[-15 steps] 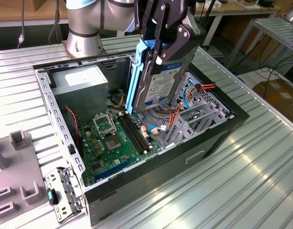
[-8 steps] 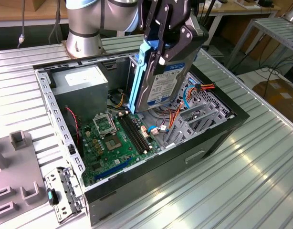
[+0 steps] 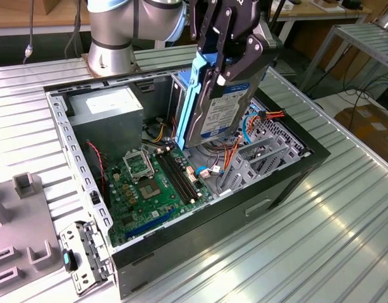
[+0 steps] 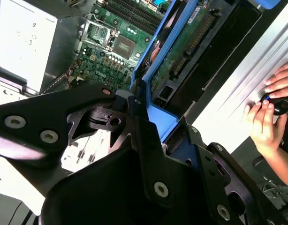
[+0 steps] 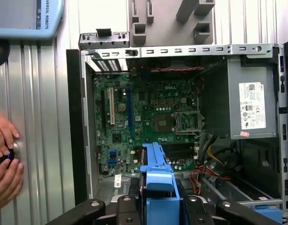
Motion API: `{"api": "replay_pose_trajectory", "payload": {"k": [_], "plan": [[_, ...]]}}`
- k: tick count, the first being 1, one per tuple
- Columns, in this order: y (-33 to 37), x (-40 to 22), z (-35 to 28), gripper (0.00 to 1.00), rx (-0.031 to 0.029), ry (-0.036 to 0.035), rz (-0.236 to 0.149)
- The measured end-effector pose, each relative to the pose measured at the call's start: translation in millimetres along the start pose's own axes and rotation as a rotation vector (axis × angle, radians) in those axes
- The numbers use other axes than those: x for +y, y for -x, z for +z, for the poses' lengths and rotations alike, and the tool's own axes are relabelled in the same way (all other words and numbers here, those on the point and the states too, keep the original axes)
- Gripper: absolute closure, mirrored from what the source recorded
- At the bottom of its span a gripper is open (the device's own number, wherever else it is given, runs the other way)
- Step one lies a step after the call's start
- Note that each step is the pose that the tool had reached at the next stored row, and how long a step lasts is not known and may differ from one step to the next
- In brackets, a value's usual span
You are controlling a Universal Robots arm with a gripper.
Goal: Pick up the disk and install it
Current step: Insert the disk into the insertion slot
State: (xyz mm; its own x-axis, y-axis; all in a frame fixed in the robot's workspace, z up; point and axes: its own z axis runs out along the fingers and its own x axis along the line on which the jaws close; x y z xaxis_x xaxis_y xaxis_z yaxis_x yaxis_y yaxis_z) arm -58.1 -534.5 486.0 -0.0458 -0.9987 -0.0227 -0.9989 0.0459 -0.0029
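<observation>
Exterior view: disk [image 3: 222,117] hangs on edge, tilted, over the open case [image 3: 71,142], touching nothing inside. The end effector [image 3: 227,66] is closed on it from above, clamped across the upper end and the blue rail [image 3: 184,101]. The label faces outward.

Just below the disk are loose cables [image 3: 229,158] and grey brackets [image 3: 263,151]. The motherboard [image 3: 150,183] lies beside these, toward the exterior view's left. The power supply [image 3: 105,110] sits in the far corner. In the first wrist view a person's hands [image 5: 5,154] rest on a small dark object on the surface [image 3: 320,240], just outside the case.

Judgement: the pick-up is done and the install is in hand, with the disk poised but not yet seated. Seating calls for taking out the tilt, squaring the rails to the bay and keeping the cables from under the disk. I cannot tell which bay is meant.
</observation>
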Motion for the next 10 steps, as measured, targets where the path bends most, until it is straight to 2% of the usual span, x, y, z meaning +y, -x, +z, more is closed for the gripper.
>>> {"api": "replay_pose_trajectory", "payload": {"k": [3, 10], "plan": [[-0.7, -2.8, 0.2, 0.63, -0.0001, 0.0006, -0.022], [-6.2, -18.5, 1.5, 0.63, -0.0001, 0.0006, -0.024]]}}
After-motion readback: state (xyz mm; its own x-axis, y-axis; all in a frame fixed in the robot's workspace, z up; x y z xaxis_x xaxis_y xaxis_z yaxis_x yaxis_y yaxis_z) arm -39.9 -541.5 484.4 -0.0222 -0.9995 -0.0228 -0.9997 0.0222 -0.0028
